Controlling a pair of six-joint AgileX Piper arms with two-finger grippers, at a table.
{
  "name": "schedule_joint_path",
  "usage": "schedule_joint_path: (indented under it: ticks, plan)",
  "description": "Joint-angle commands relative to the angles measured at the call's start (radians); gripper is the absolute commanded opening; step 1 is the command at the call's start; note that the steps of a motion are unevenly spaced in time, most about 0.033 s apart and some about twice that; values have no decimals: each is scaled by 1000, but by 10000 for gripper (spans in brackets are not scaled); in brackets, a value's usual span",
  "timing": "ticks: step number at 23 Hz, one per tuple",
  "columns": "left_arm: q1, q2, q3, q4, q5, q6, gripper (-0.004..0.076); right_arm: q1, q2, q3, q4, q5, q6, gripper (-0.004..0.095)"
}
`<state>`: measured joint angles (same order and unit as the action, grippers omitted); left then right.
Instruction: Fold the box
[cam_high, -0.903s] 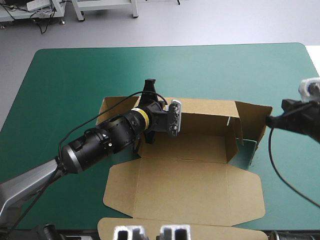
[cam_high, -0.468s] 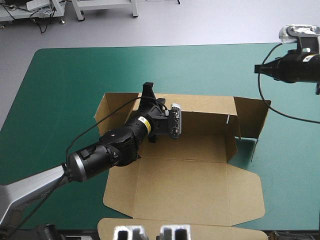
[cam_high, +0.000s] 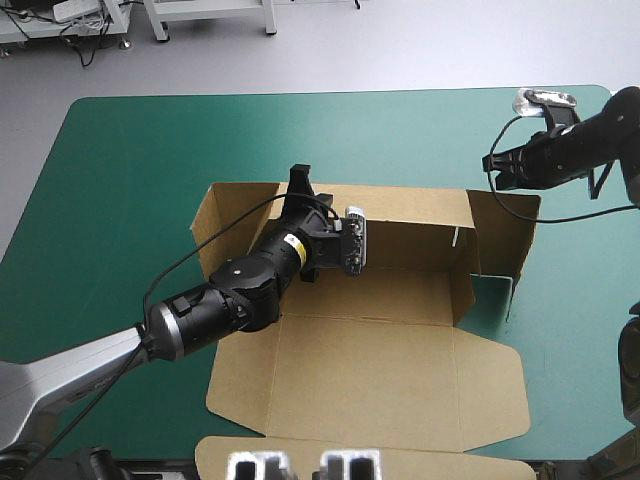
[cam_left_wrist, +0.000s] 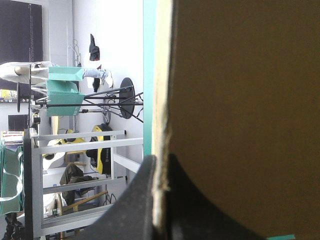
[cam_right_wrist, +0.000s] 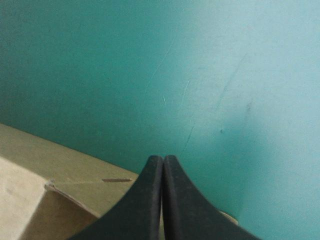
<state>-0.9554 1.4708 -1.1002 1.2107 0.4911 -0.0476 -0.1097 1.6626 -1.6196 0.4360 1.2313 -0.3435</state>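
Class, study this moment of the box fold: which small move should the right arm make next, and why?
Probably lower the right end effector, shut and hovering at the far right corner of the box, onto the splayed right end flap and push it inward. The left end effector is shut on the raised back wall, holding it upright.

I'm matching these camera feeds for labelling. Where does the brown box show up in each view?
High view: the box sits mid-table, far wall raised, left gripper shut on that wall.
Left wrist view: the box stands edge-on between the left gripper's fingers.
Right wrist view: the box's corner shows under the shut right gripper.
Shared landmark: the teal-green cover.
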Motion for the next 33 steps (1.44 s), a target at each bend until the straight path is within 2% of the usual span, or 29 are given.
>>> schedule_joint_path:
  ticks: [1,8,12,18,20,21,23,25,27,31,33]
  plan:
    - [-5,-33,-26,38,4,-23,-10,-1,-73,28,22,17,-24,-1]
    - [-5,-33,-26,83,22,-102,-10,-1,-195,214,32,-11,-86,-1]
    - [-5,-33,-26,79,22,-118,-10,-1,-305,342,82,-91,-165,-1]
    - [-5,-33,-26,71,11,-120,-10,-1,-445,614,239,-286,-350,-1]
    - [-5,-33,-26,71,4,-120,-10,-1,-500,766,374,-416,-502,-1]
    - [-5,-33,-26,71,4,-120,-10,-1,-532,859,486,-487,-613,-1]
    - [-5,-33,-26,71,4,-120,-10,-1,-575,968,578,-553,-723,-1]
    - [-5,-33,-26,71,4,-120,-10,-1,-612,1002,544,-562,-721,11]
    - [-5,-33,-26,71,4,-120,-10,-1,-635,986,492,-571,-719,90]
    - [-5,-33,-26,73,4,-120,-10,-1,-664,942,439,-493,-719,374]
    - [-5,-33,-26,75,4,-120,-10,-1,-671,928,431,-462,-719,424]
